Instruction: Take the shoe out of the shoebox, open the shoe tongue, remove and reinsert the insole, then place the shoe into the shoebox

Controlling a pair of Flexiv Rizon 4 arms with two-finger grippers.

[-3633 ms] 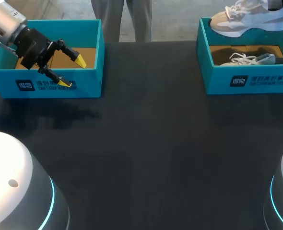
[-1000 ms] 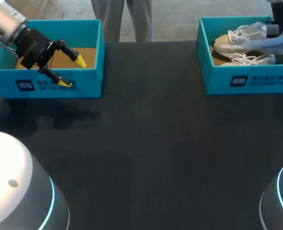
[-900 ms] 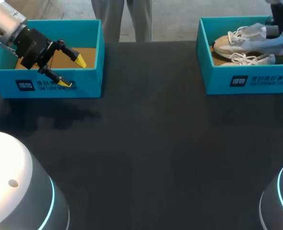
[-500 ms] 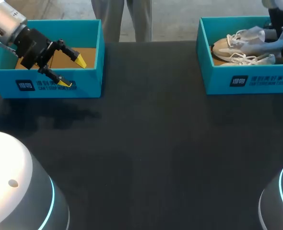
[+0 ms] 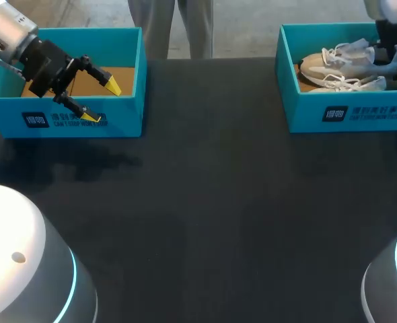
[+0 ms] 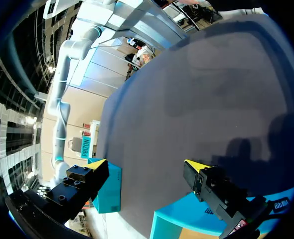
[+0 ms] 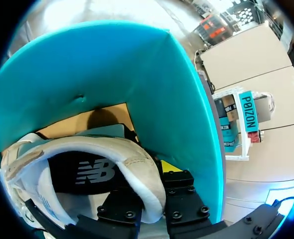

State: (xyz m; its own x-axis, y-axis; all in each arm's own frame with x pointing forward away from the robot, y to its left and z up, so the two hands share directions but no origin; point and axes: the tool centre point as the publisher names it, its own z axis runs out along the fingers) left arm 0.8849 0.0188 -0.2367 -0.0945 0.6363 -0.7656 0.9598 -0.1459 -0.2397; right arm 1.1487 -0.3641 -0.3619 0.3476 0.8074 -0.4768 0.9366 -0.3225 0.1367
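Shoe [image 5: 340,62] is lying in the right shoebox [image 5: 346,113], long axis running along the box, toe pointing to our left. We are clamping its heel collar with our right fingers [image 7: 173,168]; our left fingers [image 5: 111,83] are hanging spread over the other shoebox [image 5: 128,108].

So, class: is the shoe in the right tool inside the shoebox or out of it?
Inside. The shoe lies within the shoebox walls, over a second shoe, heel held by the right tool.

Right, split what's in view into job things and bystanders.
Job: upper shoe, held at its heel by right gripper; right shoebox around it.
Lying about: lower shoe in that box; left shoebox, with open left gripper over its front wall.
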